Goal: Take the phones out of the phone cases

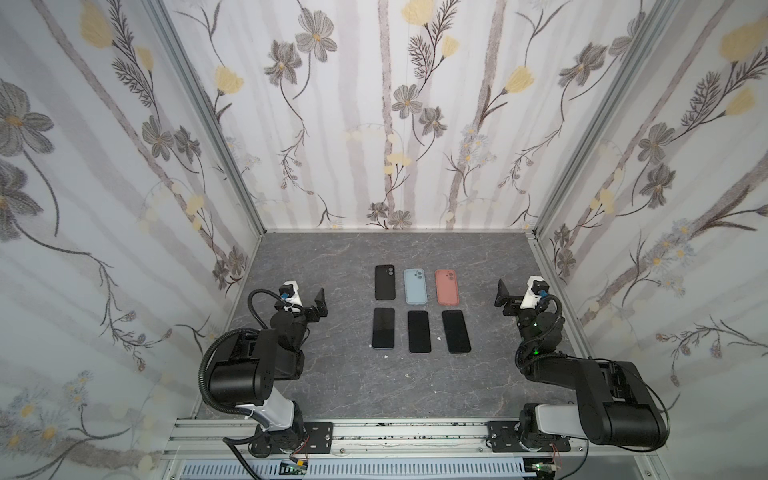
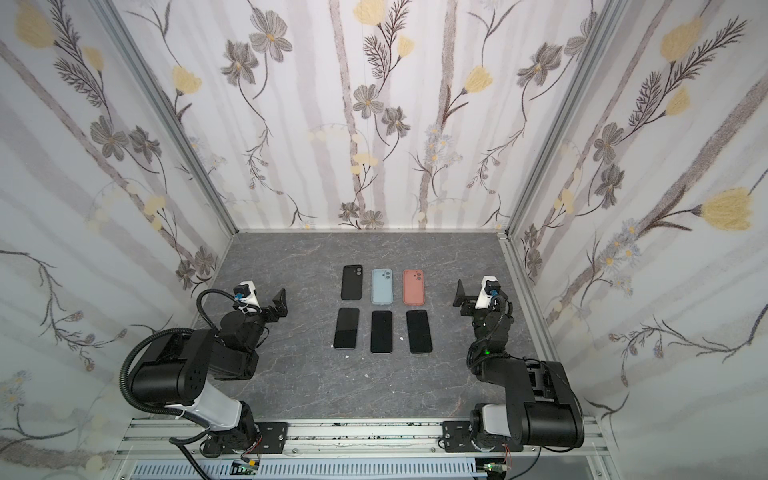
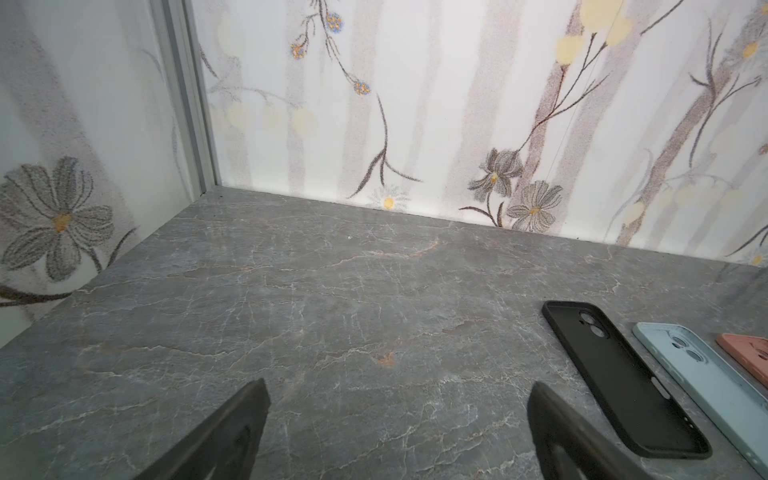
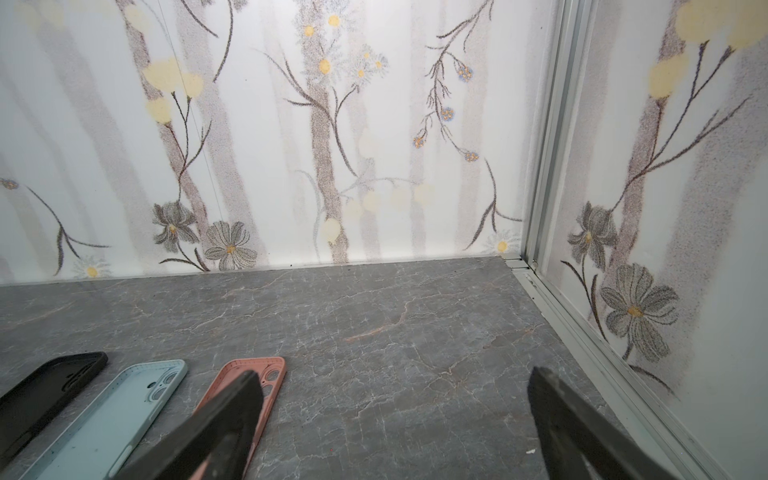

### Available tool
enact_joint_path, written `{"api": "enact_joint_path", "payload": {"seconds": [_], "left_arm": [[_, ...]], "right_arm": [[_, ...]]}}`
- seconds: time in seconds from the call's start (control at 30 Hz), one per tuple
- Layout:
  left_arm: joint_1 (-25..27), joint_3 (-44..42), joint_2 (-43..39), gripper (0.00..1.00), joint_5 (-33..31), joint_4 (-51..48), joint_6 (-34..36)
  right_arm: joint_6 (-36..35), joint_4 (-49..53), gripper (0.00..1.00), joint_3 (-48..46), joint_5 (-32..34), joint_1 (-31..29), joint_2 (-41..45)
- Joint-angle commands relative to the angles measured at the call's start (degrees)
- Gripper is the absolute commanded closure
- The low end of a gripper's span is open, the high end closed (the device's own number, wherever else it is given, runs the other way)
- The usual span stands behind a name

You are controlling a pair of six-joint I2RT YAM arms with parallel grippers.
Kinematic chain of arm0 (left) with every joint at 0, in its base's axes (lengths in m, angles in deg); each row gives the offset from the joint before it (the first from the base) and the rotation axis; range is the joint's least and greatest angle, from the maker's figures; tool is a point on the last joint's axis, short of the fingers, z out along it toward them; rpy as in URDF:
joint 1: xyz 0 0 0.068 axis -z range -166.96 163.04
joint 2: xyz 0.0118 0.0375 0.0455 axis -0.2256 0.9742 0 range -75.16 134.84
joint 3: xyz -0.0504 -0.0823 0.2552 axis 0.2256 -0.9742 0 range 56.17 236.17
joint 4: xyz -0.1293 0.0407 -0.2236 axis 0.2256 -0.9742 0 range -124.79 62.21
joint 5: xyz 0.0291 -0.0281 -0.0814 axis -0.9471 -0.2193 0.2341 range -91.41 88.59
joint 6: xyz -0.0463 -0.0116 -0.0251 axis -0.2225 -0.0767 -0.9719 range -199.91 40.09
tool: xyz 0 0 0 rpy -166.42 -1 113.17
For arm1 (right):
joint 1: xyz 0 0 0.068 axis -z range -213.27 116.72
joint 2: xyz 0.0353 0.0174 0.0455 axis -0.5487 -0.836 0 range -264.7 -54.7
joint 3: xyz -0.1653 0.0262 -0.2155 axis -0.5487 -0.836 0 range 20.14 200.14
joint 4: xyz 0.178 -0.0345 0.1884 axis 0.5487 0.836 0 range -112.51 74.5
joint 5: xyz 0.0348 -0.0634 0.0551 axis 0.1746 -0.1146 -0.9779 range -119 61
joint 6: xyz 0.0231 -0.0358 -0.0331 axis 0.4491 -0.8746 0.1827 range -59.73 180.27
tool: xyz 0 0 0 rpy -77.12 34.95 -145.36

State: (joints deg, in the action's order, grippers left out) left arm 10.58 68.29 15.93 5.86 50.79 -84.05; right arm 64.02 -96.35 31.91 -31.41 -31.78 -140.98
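Observation:
Three empty phone cases lie in a back row in both top views: black (image 1: 384, 282), light blue (image 1: 415, 286) and salmon (image 1: 447, 286). In front of them lie three dark phones, screens up: left (image 1: 383, 328), middle (image 1: 419, 331), right (image 1: 456, 331). None of the phones sits in a case. My left gripper (image 1: 319, 306) hovers open to the left of the rows, with nothing between its fingers (image 3: 249, 415). My right gripper (image 1: 502, 294) is open too, to the right of the rows, beside the salmon case (image 4: 270, 386).
Flower-patterned walls close in the grey marble table (image 1: 332, 386) on three sides. An aluminium rail (image 1: 415, 432) with both arm bases runs along the front. A few small white scraps (image 1: 385, 356) lie near the phones.

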Motion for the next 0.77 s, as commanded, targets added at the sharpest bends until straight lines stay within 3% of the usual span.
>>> {"api": "enact_joint_path", "payload": {"seconds": [0.0,0.67,0.73], "left_arm": [[0.17,0.12,-0.21,0.00,-1.37,0.71,-0.39],[1.72,1.50,-0.12,0.00,-3.71,-1.81,0.88],[1.67,1.46,-0.23,0.00,-0.52,-1.81,1.91]], "right_arm": [[-1.24,-0.28,0.00,0.18,-0.47,-0.09,-0.12],[-1.45,-0.14,0.00,0.29,-0.25,-0.27,-0.20],[-1.44,-0.16,0.00,0.32,-0.22,-0.27,-0.17]]}}
